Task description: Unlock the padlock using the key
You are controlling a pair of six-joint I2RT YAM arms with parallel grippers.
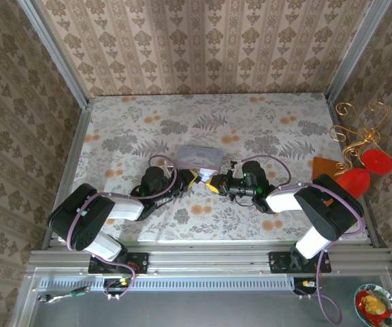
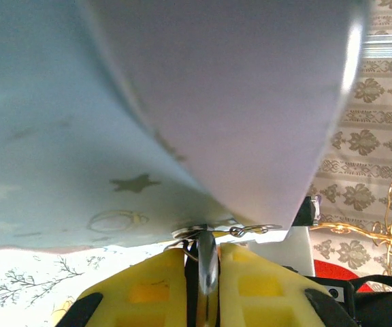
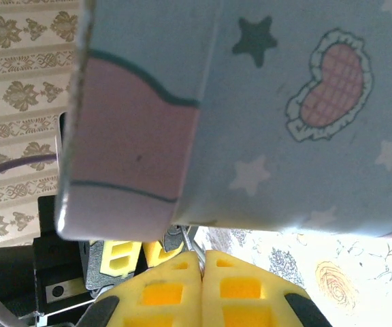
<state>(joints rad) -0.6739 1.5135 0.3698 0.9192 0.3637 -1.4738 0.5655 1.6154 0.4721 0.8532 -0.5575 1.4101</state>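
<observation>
Mid-bench: tin [image 1: 199, 157], close over both grippers' tips. Left gripper [image 2: 203, 251]: jaws clamped on padlock [image 2: 207, 262], just under tin's edge. Right gripper [image 3: 203, 257]: jaws together, facing left's; key too small to tell. Wire ring [image 2: 250, 229] beside padlock.

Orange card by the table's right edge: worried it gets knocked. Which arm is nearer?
Right. The right arm bends just beside the orange card, on its near side; the left arm lies far off to its left.
</observation>
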